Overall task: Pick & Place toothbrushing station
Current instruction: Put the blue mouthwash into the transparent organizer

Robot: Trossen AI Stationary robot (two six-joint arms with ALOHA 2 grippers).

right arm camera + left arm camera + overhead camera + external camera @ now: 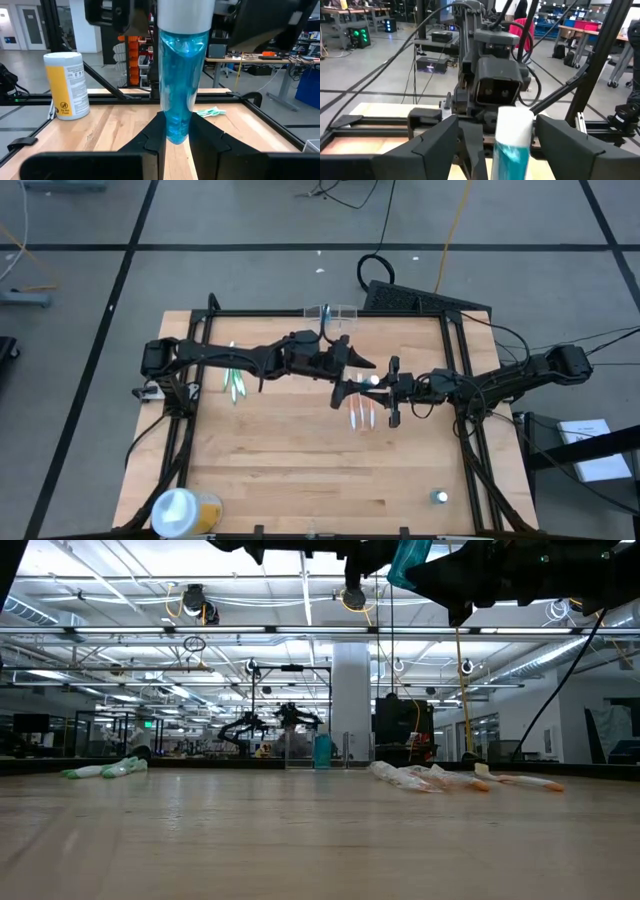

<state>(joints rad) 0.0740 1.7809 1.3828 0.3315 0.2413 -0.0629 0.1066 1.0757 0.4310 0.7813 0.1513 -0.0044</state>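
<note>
A blue see-through tube with a white cap (177, 65) stands upright in the air above the table's middle. It also shows in the left wrist view (512, 137) and at the top of the low view (408, 560). My right gripper (177, 134) (369, 390) is shut on the tube's lower end. My left gripper (497, 131) (362, 362) is open, with a finger on either side of the tube and not touching it. The clear holder (335, 311) stands on the table at its far edge. My right gripper pinches the tube's flat lower end (176, 131) between its two fingers. The fingers come in about level from the table's right side. The tube stands upright above them with its cap on top, lifted clear of the table.
Green toothbrushes (235, 385) lie on the left of the table. White and orange ones (362, 415) lie below the grippers. A round white-and-yellow tub (180, 510) stands at the near left corner. A small object (440, 497) sits near the right front.
</note>
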